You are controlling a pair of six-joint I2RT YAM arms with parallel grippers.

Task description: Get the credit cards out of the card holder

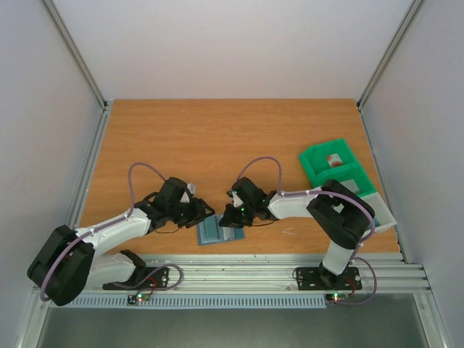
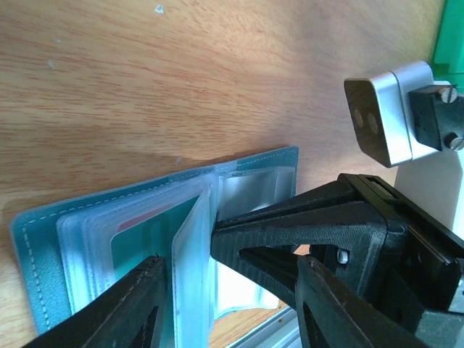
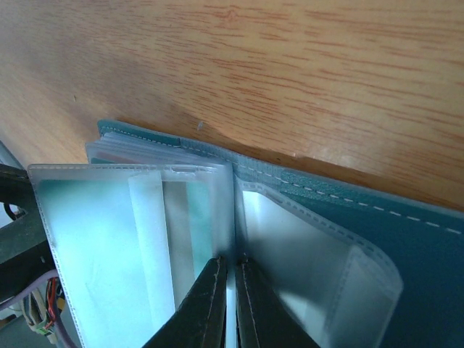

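Note:
The card holder (image 1: 217, 231) lies spread open near the table's front edge, a blue-grey cover (image 2: 43, 254) with clear plastic pockets. Blue-green shows through the left stack of pockets, and a grey credit card seems to lie in the right pocket. One clear leaf (image 2: 190, 279) stands upright. My left gripper (image 2: 232, 262) is open over the holder, with that leaf beside its left finger (image 2: 127, 308). My right gripper (image 3: 230, 267) is shut, its tips pressed into the fold between the pockets (image 2: 217, 233).
A green two-compartment bin (image 1: 335, 168) stands at the right, with a pale tray (image 1: 378, 212) just in front of it. The table's metal front rail (image 1: 290, 272) runs close in front of the holder. The two grippers nearly touch over the holder.

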